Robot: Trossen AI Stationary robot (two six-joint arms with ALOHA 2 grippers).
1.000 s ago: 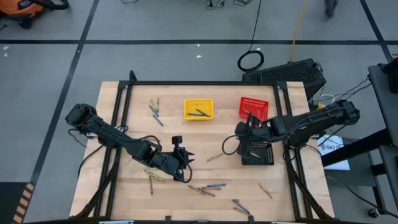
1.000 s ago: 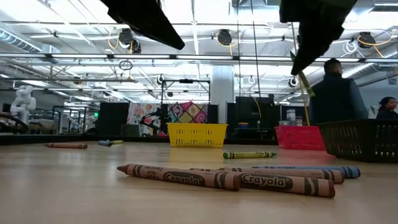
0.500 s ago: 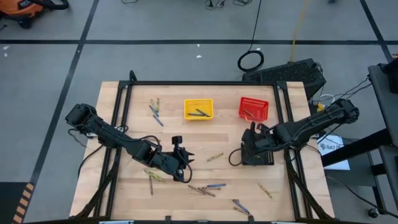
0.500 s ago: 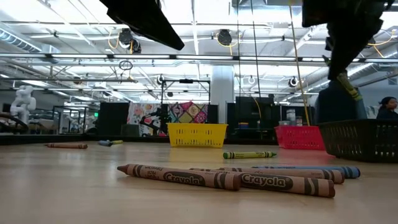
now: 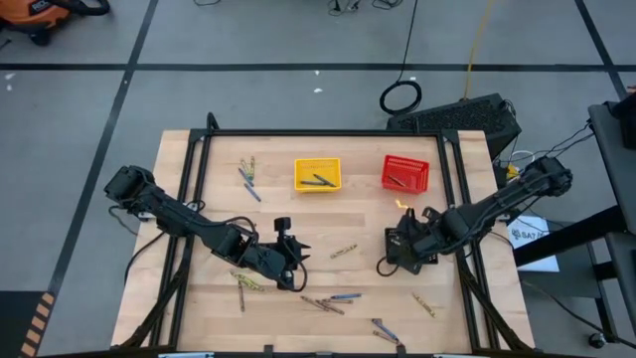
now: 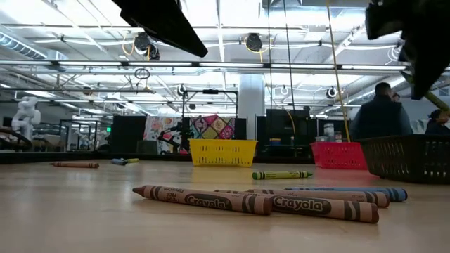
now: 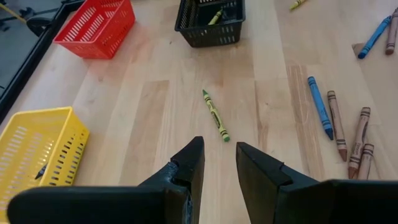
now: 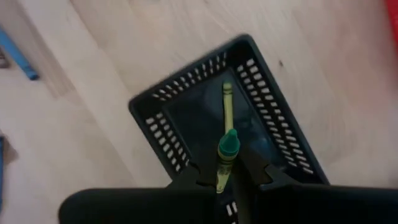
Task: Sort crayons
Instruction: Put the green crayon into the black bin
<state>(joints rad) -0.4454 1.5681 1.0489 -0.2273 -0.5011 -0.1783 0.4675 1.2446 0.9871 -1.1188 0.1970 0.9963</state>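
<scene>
Right tool clamped on a green crayon, poised above the black mesh basket at the desk's 3 o'clock; another green crayon inside. Left tool parted, empty, just left of desk centre. Beyond, a loose green crayon near desk centre. Probably light, stiff, snappable, waxy; best pinched mid-barrel on the paper wrap. Brown crayons marked "Crayola".

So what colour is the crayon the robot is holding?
Green. The right gripper pinches the crayon over the black basket, clearest in its wrist view.
</scene>
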